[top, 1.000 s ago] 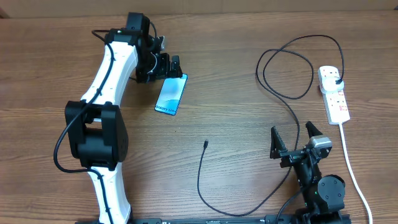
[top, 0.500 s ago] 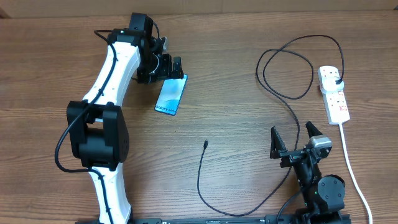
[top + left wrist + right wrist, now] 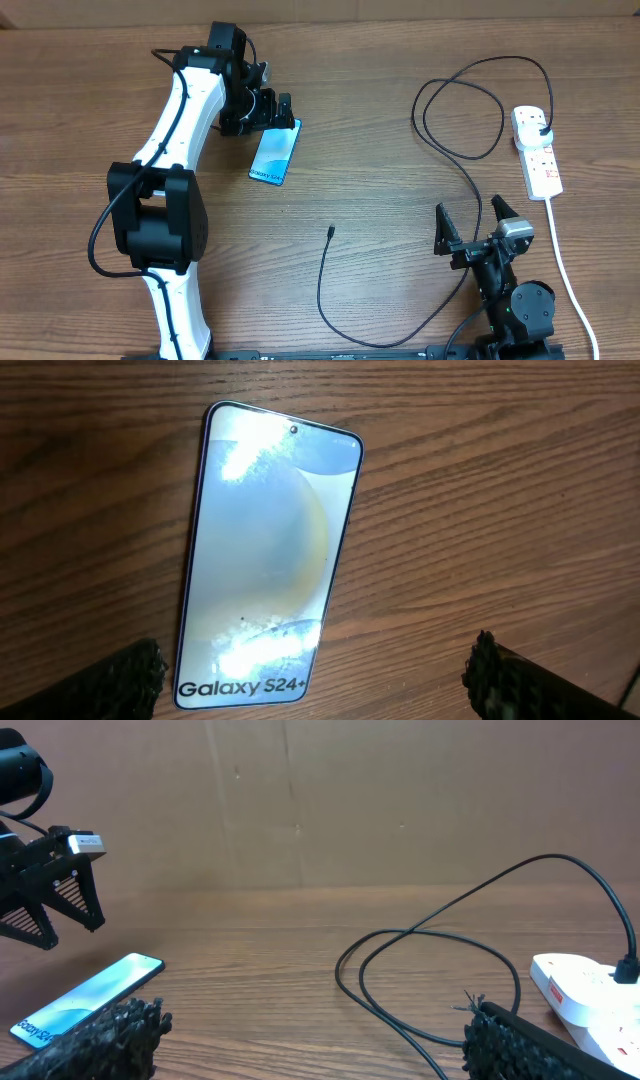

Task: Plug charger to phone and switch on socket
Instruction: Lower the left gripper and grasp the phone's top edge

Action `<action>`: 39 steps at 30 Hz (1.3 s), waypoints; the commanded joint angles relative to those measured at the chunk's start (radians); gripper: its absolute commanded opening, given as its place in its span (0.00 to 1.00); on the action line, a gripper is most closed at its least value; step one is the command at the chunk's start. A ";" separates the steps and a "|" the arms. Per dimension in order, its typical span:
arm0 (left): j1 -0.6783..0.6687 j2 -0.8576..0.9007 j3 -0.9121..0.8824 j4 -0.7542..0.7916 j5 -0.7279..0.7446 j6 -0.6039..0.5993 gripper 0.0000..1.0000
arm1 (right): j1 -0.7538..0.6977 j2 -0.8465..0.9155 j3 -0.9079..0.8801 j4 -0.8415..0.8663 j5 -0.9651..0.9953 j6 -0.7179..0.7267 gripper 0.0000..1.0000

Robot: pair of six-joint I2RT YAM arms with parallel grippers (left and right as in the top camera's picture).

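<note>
Overhead, the phone (image 3: 275,152) lies flat, screen up, just below the left gripper (image 3: 272,108), whose jaws stand spread and empty. It looks slim, rigid and glossy, so it is likely slippery and best pinched across its long edges. The charger (image 3: 321,285) looks limp and light. The place to take hold is just behind its connector tip (image 3: 331,232), well apart from the phone. Its plug (image 3: 541,126) sits in the socket (image 3: 545,175), far right. The right gripper (image 3: 470,222) hangs spread wide, holding nothing. Left wrist best shows the screen's lettering (image 3: 241,687); only overhead shows the tip.
</note>
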 commanded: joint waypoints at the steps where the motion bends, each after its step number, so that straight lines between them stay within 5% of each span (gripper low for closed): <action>1: -0.003 0.015 0.016 -0.003 -0.010 0.017 1.00 | 0.005 -0.008 -0.011 0.002 -0.002 -0.002 1.00; 10: -0.003 0.015 0.016 -0.006 -0.021 0.024 1.00 | 0.005 -0.008 -0.011 0.002 -0.002 -0.002 1.00; 25: -0.058 0.015 0.013 0.002 -0.258 0.086 1.00 | 0.005 -0.008 -0.011 0.002 -0.002 -0.002 1.00; 39: -0.117 0.018 -0.114 0.209 -0.347 0.148 1.00 | 0.005 -0.008 -0.011 0.002 -0.002 -0.002 1.00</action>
